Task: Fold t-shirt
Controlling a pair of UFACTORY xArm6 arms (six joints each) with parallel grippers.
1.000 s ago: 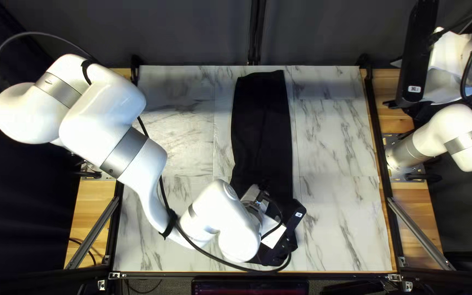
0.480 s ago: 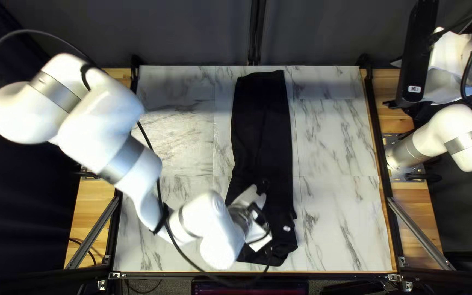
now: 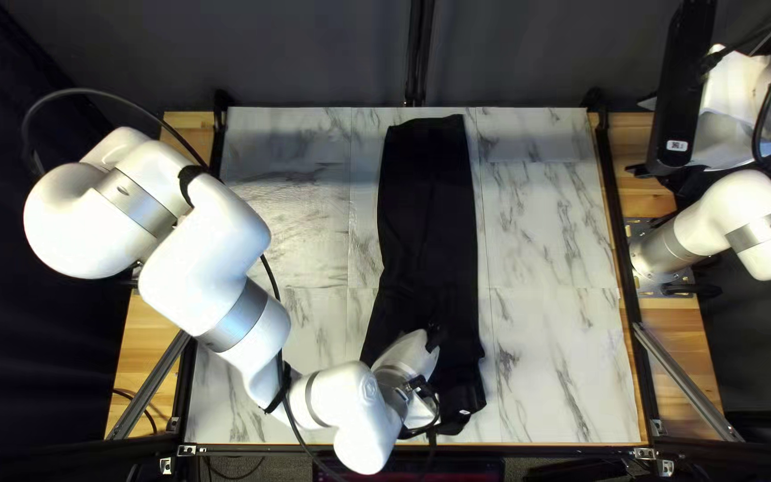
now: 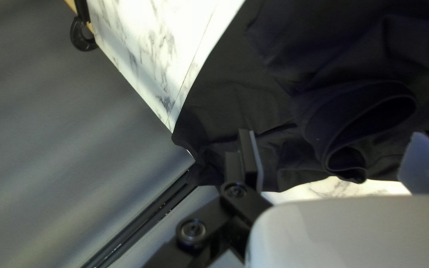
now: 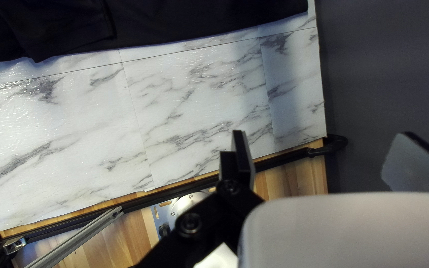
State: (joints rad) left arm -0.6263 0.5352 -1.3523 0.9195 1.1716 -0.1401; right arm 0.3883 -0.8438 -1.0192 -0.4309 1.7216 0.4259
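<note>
1. Top left view: we see the black t-shirt lying as a long strip down the middle of the desk, from the far edge almost to the near one. Our left arm reaches over its near part.
2. Our left end effector is wide, its two fingers well apart and gripping nothing. Cloth lies below and ahead of it, including a curled edge; we cannot tell whether a fingertip touches it.
3. Our right end effector is wide too and holds nothing. It is raised at the right side, well apart from the shirt.
4. We judge the sides to be folded in, with the lengthwise folding or some tidying at the near end in hand.
5. Next, we should settle low at the near end, close on all its layers, then carry them toward the far end. Catching only the top layer could open the strip.
</note>
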